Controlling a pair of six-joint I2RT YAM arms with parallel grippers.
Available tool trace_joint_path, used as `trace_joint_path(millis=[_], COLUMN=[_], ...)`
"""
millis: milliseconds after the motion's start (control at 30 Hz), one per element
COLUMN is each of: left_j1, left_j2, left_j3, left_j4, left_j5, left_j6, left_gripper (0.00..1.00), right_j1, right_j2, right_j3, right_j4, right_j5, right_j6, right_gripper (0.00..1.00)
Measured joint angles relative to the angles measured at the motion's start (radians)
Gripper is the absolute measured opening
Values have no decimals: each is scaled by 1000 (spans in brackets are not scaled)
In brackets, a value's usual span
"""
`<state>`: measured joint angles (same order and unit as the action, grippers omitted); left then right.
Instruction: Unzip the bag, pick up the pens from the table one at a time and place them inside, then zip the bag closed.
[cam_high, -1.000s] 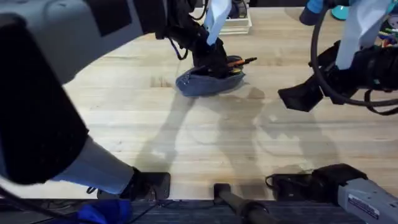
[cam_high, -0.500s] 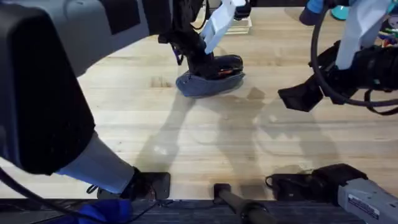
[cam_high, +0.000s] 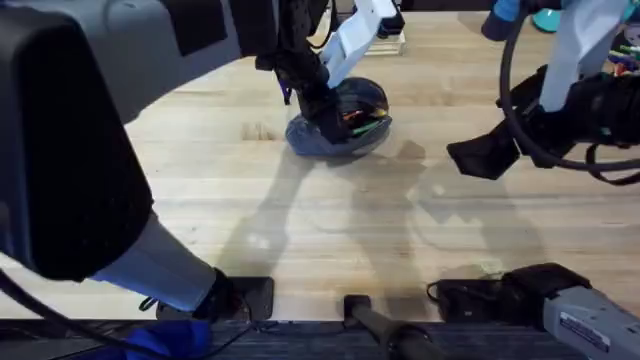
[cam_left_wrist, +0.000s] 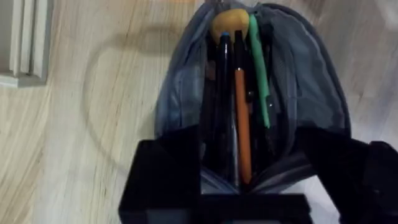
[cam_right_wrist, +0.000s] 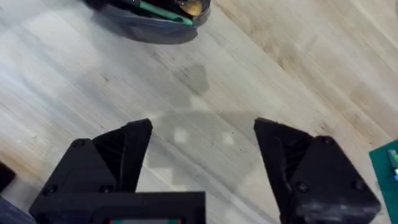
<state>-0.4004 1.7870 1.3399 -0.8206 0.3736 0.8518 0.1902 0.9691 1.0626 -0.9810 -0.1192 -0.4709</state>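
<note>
Table (cam_high: 330, 230): light plank top. Bag (cam_high: 340, 130): lies at the far middle of the table, mouth unzipped and gaping, long axis running away from the left gripper's wrist camera; pens (cam_left_wrist: 241, 118) lie lengthwise inside. Left gripper (cam_left_wrist: 221, 180): directly over the bag's near end, fingers spread wide astride the mouth, holding nothing. Right gripper (cam_right_wrist: 202, 149): open, empty, hovering over bare wood well apart from the bag. Zipping likely falls to the left, the nearer arm.

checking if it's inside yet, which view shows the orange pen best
The left wrist view: the orange pen lies lengthwise inside the open bag. Overhead shows just an orange sliver in the bag; the right wrist view catches the bag's edge, no orange pen.
</note>
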Motion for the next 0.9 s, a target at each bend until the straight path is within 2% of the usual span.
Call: trace_joint_path(millis=[33,100,900], left_j1=[0,0,0], left_j2=[0,0,0], left_j3=[0,0,0], left_j4=[-2,-3,-10], left_j5=[-3,-5,-4], left_j6=[-3,-3,-3], left_gripper=[946,989,993], right_j1=[0,0,0], right_j2=[0,0,0], right_j3=[0,0,0], right_j4=[0,0,0], right_j5=[0,0,0], right_j6=[0,0,0], right_gripper=[998,998,998])
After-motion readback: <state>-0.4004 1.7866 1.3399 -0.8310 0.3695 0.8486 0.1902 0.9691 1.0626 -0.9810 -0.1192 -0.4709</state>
